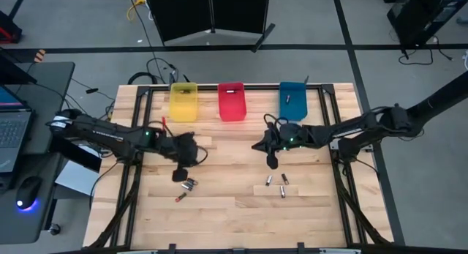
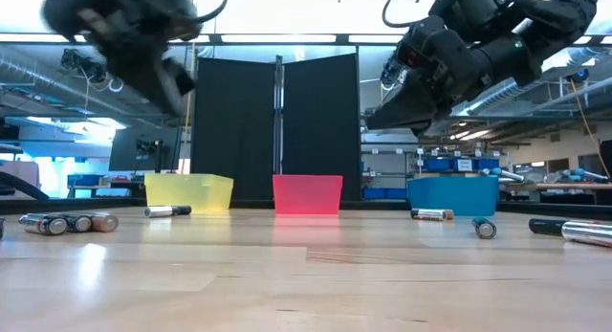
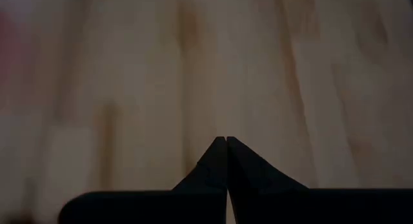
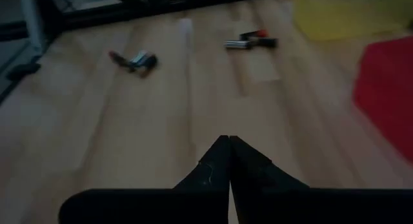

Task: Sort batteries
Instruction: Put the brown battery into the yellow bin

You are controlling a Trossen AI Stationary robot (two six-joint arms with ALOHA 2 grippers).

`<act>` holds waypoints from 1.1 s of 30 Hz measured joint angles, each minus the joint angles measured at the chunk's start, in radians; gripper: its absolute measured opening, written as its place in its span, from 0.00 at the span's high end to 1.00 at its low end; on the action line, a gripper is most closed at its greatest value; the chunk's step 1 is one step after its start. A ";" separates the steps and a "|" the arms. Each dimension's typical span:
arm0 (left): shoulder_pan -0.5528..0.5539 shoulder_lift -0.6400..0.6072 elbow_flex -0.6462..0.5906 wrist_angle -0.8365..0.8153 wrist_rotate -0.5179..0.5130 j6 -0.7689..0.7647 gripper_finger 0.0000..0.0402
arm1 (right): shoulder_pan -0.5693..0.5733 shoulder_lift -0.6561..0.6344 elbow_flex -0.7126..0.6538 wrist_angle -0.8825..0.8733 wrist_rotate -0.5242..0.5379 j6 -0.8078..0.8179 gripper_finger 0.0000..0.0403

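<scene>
Batteries (image 1: 276, 184) lie loose on the table (image 1: 234, 217) toward its near edge. Left gripper (image 1: 180, 173) and right gripper (image 1: 272, 161) hover clenched, empty, mid-table.

The table (image 1: 234, 210) is pale planked wood, smooth with a soft sheen; the yellow bin (image 2: 188, 191) looks like translucent plastic; the batteries (image 2: 63, 222) gleam metallic.

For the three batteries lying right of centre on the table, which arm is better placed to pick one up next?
The right arm. Its claw hangs shut above the table, just up-left of those batteries. The left claw is across the table, beside the other batteries.
</scene>
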 joint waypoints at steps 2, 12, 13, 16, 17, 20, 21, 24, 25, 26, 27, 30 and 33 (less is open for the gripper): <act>-0.039 0.001 -0.001 -0.055 -0.001 -0.060 0.99 | 0.021 0.023 0.000 0.046 0.010 0.011 0.97; -0.121 0.089 -0.004 -0.066 0.005 -0.103 0.93 | 0.053 0.046 0.000 0.082 0.029 0.012 0.96; -0.124 0.112 -0.003 -0.049 0.006 -0.099 0.91 | 0.053 0.046 0.000 0.085 0.030 0.012 0.97; -0.127 0.185 -0.004 -0.027 0.020 -0.093 0.84 | 0.053 0.046 0.000 0.087 0.036 0.011 0.96; -0.127 0.208 -0.004 -0.004 0.024 -0.088 0.82 | 0.053 0.046 0.000 0.091 0.037 0.011 0.96; -0.130 0.269 -0.004 0.038 0.050 -0.084 0.75 | 0.053 0.045 0.000 0.096 0.038 0.010 0.95; -0.132 0.284 -0.004 0.062 0.053 -0.078 0.73 | 0.053 0.045 0.000 0.096 0.038 0.010 0.95; -0.132 0.318 -0.004 0.097 0.063 -0.065 0.68 | 0.053 0.045 0.000 0.098 0.038 0.009 0.96; -0.132 0.328 -0.004 0.102 0.063 -0.064 0.67 | 0.053 0.045 0.000 0.096 0.038 0.009 0.96; -0.132 0.336 -0.004 0.096 0.063 -0.064 0.66 | 0.053 0.045 0.000 0.096 0.038 0.009 0.97; -0.132 0.345 -0.004 0.091 0.064 -0.064 0.65 | 0.053 0.045 0.000 0.097 0.038 0.009 0.97; -0.133 0.367 -0.004 0.084 0.071 -0.059 0.64 | 0.053 0.045 0.000 0.095 0.038 0.004 0.96; -0.133 0.381 -0.004 0.099 0.071 -0.041 0.64 | 0.053 0.045 0.000 0.095 0.038 0.002 0.95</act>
